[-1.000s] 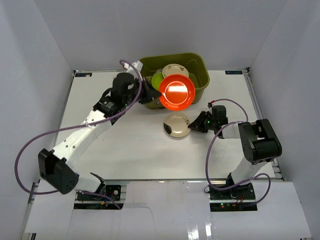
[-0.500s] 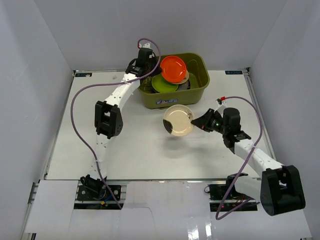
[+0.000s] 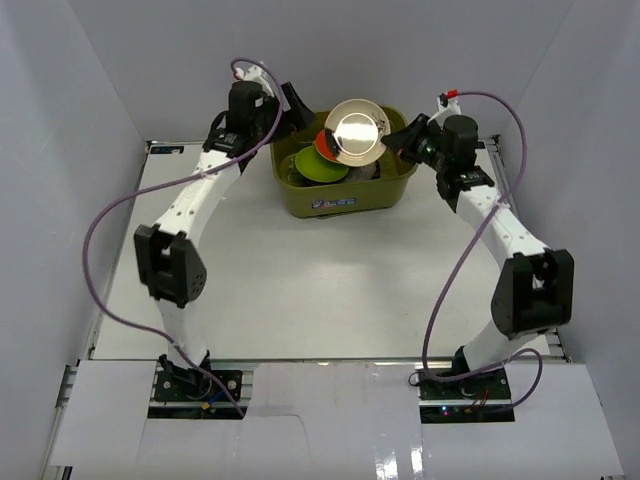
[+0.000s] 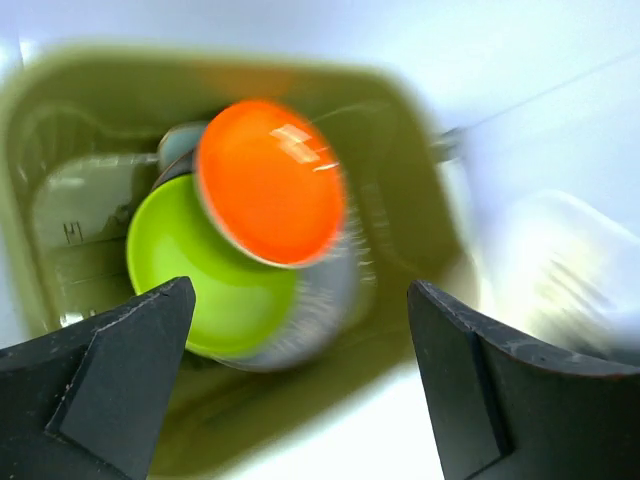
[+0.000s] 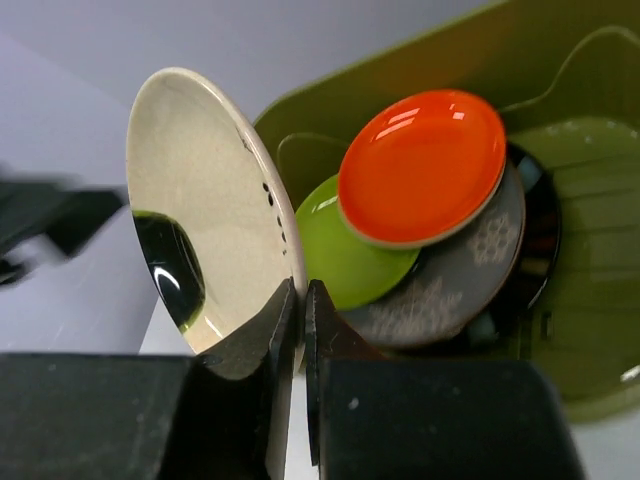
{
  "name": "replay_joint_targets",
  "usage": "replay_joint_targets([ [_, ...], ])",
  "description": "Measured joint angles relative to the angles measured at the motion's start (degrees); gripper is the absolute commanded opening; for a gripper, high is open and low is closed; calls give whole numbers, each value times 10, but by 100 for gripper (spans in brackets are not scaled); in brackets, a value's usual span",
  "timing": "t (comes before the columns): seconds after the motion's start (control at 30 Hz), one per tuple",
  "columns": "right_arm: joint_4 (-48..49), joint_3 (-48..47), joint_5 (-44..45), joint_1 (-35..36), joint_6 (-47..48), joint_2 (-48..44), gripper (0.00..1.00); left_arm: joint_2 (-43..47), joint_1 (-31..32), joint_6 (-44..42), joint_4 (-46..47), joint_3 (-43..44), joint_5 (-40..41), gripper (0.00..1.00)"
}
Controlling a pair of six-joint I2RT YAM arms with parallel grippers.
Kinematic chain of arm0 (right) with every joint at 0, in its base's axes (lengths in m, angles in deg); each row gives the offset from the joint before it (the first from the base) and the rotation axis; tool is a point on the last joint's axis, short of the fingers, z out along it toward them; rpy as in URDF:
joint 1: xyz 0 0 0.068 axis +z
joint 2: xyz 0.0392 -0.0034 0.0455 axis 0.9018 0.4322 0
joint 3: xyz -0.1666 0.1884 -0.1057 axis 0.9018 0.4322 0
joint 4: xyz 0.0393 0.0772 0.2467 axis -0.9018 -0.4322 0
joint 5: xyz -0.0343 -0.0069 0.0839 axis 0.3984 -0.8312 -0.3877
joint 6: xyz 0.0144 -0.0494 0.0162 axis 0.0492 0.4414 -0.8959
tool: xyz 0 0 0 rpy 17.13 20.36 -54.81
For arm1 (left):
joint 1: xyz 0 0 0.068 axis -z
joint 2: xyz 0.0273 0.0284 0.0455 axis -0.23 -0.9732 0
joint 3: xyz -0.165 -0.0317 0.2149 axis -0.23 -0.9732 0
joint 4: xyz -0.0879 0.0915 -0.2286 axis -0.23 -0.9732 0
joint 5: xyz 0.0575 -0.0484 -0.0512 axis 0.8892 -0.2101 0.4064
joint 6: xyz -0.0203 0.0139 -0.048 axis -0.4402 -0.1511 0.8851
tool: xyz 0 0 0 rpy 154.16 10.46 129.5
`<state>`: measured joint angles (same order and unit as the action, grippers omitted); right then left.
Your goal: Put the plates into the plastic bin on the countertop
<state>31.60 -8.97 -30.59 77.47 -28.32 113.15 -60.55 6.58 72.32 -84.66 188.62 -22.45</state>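
The olive-green plastic bin [image 3: 345, 203] stands at the back of the white countertop [image 3: 300, 280]. Inside it the orange-red plate [image 4: 270, 180] lies tilted on the lime green plate [image 4: 185, 270], over a grey white-patterned plate [image 5: 455, 285]. My left gripper [image 4: 300, 292] is open and holds nothing, hovering at the bin's back left corner [image 3: 287, 108]. My right gripper [image 5: 298, 292] is shut on the rim of the cream plate with a dark patch [image 5: 195, 190]. It holds that plate tilted above the bin's middle [image 3: 357, 131].
A black plate edge [image 5: 538, 250] shows under the grey one at the bin's right side. The bin's right part shows bare olive floor [image 5: 585, 200]. Purple cables loop from both arms. Grey walls close in the table on three sides.
My left gripper opened, let the orange-red plate go into the bin, and drew back to the bin's left. My right arm lifted the cream plate from above the table to over the bin.
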Motion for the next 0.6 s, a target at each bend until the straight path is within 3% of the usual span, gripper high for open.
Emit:
replay_joint_targets([
  [0.17,-50,-190,31,1,3,176,12,319,0,3,96,-256,28,98],
  [0.23,-82,-262,38,3,4,241,43,421,1,4,108,-338,32,98],
  [0.27,-101,-294,41,5,7,270,64,468,1,2,117,-378,33,98],
  [0.33,-136,-331,39,7,12,305,76,541,1,-3,120,-453,30,98],
  [0.4,-166,-338,34,11,21,314,89,604,1,-12,107,-539,26,98],
  [0.5,-176,-292,31,15,33,276,98,662,1,-19,47,-637,23,98],
  [0.6,-166,-165,26,19,44,162,94,728,1,-20,-15,-713,13,98],
])
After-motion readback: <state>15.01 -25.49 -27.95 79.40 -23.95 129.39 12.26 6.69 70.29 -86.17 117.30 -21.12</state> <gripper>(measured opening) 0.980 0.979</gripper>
